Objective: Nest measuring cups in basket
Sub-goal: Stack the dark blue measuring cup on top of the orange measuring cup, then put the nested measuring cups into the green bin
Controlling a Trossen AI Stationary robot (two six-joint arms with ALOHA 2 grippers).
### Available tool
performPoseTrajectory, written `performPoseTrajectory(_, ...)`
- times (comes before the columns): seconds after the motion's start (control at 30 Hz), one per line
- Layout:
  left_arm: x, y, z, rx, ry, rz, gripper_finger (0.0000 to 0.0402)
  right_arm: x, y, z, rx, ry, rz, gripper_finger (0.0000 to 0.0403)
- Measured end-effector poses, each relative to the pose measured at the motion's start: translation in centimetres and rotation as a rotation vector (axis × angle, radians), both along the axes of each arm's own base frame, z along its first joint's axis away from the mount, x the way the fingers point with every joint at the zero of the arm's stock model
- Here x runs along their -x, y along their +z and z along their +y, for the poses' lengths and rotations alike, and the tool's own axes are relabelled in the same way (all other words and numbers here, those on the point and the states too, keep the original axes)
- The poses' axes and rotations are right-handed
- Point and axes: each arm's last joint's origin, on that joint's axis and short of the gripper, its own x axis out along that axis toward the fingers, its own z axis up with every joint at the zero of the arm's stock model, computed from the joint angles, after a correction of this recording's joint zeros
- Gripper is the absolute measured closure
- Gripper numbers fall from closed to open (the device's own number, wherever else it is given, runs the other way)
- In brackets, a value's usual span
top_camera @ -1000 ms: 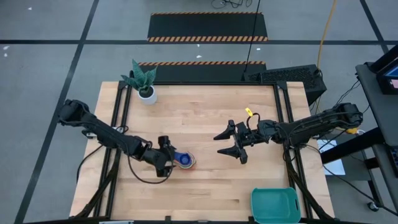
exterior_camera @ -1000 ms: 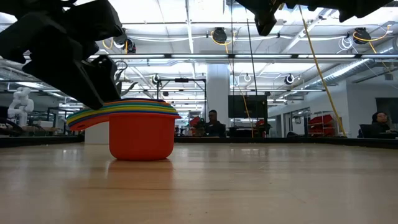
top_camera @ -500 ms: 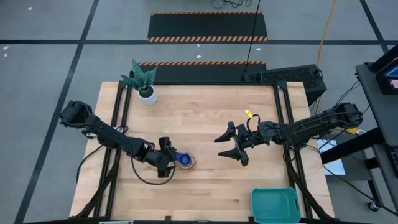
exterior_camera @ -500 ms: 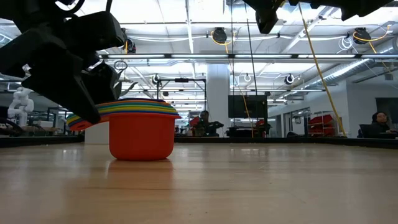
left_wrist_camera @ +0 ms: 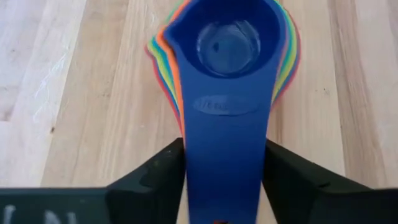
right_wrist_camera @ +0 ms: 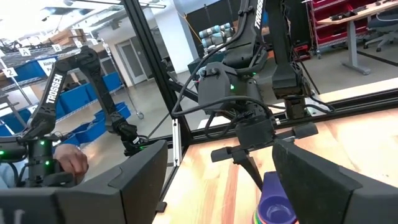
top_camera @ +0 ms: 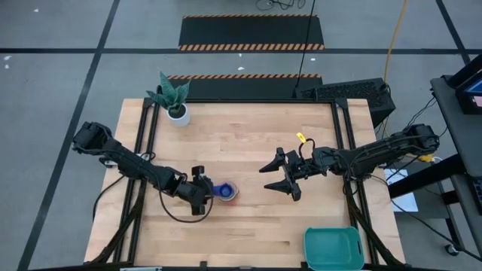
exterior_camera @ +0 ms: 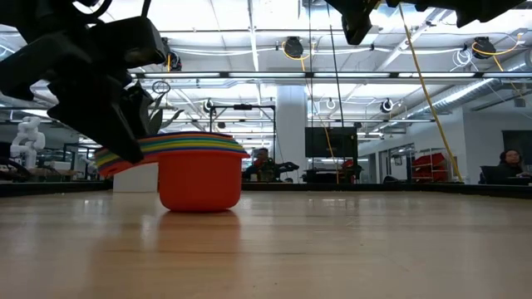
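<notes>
The measuring cups (top_camera: pixel 225 193) stand nested in one stack, navy innermost (left_wrist_camera: pixel 227 43) and orange-red outermost (exterior_camera: pixel 199 183), base down on the wooden table left of its middle. Their handles point toward the table's left edge. My left gripper (left_wrist_camera: pixel 224 158) is shut on those handles (top_camera: pixel 211 193). My right gripper (top_camera: pixel 276 175) hangs open above the table's middle, right of the stack, with nothing between its fingers (right_wrist_camera: pixel 143 168). The teal basket (top_camera: pixel 334 248) sits at the near right corner. My left gripper pinches the stacked handles by their two long edges (left_wrist_camera: pixel 186 168), between its two fingers. The fingers (left_wrist_camera: pixel 283 174) come slanting down from the table's left side and lie along the handles. The stack stays upright, its base (exterior_camera: pixel 199 206) on the table.
A white plant pot (top_camera: pixel 178 113) stands at the far left corner. Black frame rails (top_camera: pixel 143 150) run along the table's left and right edges. Bare wood lies between the stack and the basket.
My left gripper has shut on the cups' handles; its fingers stood apart from them a second ago. The stack has slid a little toward the table's right edge, still upright. My right gripper has kept still.
</notes>
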Motion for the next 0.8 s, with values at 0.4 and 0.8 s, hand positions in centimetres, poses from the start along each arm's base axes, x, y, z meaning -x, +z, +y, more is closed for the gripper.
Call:
performPoseTrajectory(0.4, 0.1, 0.0, -0.4, 0.012, -0.004, -0.003, 0.0152, 0.0, 0.0, 0.0, 0.004, 0.000, -0.001, 0.0122)
performPoseTrajectory(0.8, 1.1, -0.5, -0.6, -0.009, 0.078, 0.046, 0.0083, 0.0, 0.0, 0.0, 0.004, 0.000, -0.001, 0.0122)
